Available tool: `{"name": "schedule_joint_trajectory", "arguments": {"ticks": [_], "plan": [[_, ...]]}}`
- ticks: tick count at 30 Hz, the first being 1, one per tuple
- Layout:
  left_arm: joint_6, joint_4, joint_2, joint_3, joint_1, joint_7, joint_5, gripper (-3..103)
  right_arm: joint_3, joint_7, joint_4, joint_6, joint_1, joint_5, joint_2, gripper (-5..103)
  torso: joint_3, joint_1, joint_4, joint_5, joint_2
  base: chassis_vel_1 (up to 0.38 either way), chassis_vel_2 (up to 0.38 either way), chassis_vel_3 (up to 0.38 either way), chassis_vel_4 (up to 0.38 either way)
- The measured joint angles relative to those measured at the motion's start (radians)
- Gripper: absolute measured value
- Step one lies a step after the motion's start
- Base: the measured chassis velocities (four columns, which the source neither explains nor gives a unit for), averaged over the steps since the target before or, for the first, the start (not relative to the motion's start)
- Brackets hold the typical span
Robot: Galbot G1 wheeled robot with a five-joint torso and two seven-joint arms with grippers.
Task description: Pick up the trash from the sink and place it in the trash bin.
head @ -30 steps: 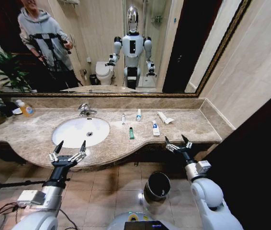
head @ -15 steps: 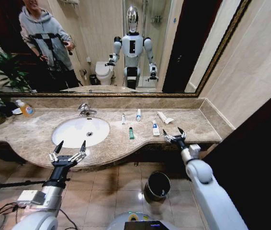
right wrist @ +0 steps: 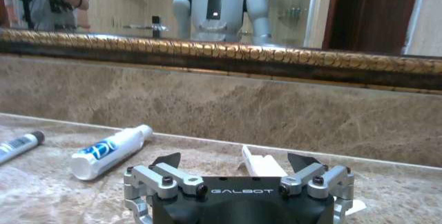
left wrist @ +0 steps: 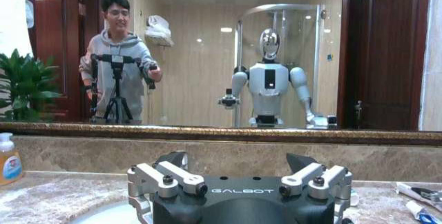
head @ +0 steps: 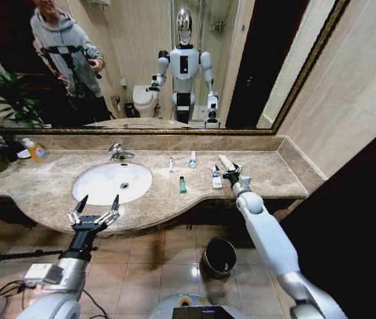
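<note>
Five trash items [head: 182, 185] on counter [head: 268, 174]

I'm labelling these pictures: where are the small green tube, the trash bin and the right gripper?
small green tube [head: 183, 185], head view, its middle.
trash bin [head: 207, 253], head view, left rim.
right gripper [head: 230, 173], head view, between its fingers.

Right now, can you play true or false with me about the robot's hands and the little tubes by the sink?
1. The right gripper is over the counter near the white tube. True.
2. The left gripper is holding a tube. False: it is open and holds nothing, in front of the sink.
3. The trash bin stands on the floor. True.
4. The green tube lies in the basin. False: it is on the marble beside it.
</note>
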Motion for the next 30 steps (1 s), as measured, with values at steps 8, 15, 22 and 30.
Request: {"name": "schedule_joint_trajectory", "arguments": {"ticks": [8,15,22,30], "plan": [[0.000,0.000,0.000,0.000,0.000,0.000,0.000,100,-0.001,-0.007,-0.111,0.017,0.058,-0.017,0.021,95,0.000,0.000,0.0000,0.0001,0.000,0.000,0.000,0.000,0.000],[0.000,0.000,0.000,0.000,0.000,0.000,0.000,100,0.011,-0.015,-0.158,0.026,0.067,-0.019,0.015,76,0.000,0.000,-0.0001,0.0000,0.000,0.000,0.000,0.000,0.000],[0.000,0.000,0.000,0.000,0.000,0.000,0.000,100,0.023,-0.020,-0.183,0.036,0.066,-0.018,0.014,60,0.000,0.000,-0.0002,0.0000,0.000,0.000,0.000,0.000,0.000],[0.000,0.000,0.000,0.000,0.000,0.000,0.000,100,0.034,-0.012,-0.156,0.033,0.048,-0.015,0.012,36,0.000,0.000,-0.0001,0.0000,0.000,0.000,0.000,0.000,0.000]]}}
